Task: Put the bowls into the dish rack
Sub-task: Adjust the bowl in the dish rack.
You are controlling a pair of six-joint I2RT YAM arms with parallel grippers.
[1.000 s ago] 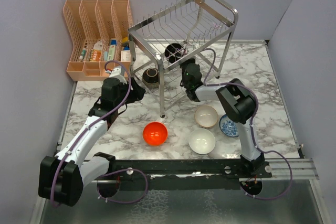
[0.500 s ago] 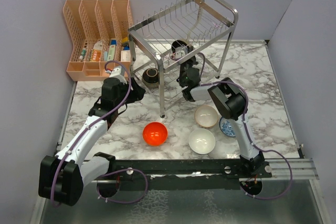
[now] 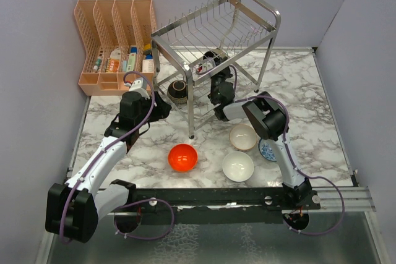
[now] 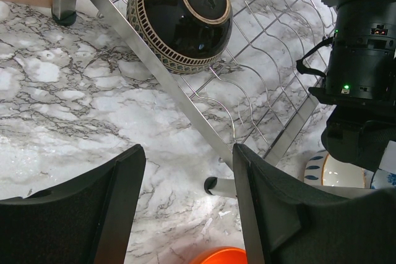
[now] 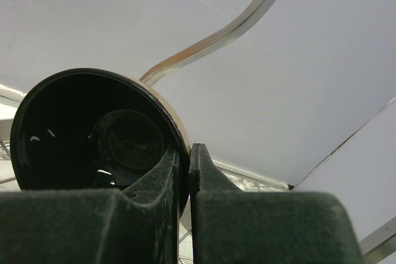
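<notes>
The right end effector (image 5: 189, 153) is clenched on the rim of a glossy black bowl (image 5: 93, 134), one finger inside the lip and one outside. The bowl hangs to the left of the fingers in the wrist view, on edge, with its mouth turned back toward the wrist. It is held inside the dish rack (image 3: 190, 106), under the upper tier, with the rack's bent tube passing above and beyond it. The coming move turns on that pose. The rim plane looks close to upright, so I judge it only needs lowering onto the lower tier's wires before the fingers part, though the wires under it are hidden here. The left end effector (image 4: 185, 156) is released, its fingers wide apart and holding nothing over the worktop (image 3: 145, 143). Ahead of it, a patterned dark bowl (image 4: 179, 20) rests on the rack's lower wires, foot toward the camera. The red-orange bowl (image 3: 182, 157), beige-pink bowl (image 3: 243, 136), white bowl (image 3: 238, 166) and blue-patterned bowl (image 3: 270, 149) wait behind both, nearer the arm bases. The red-orange bowl is closer to the left arm, the rest to the right.
</notes>
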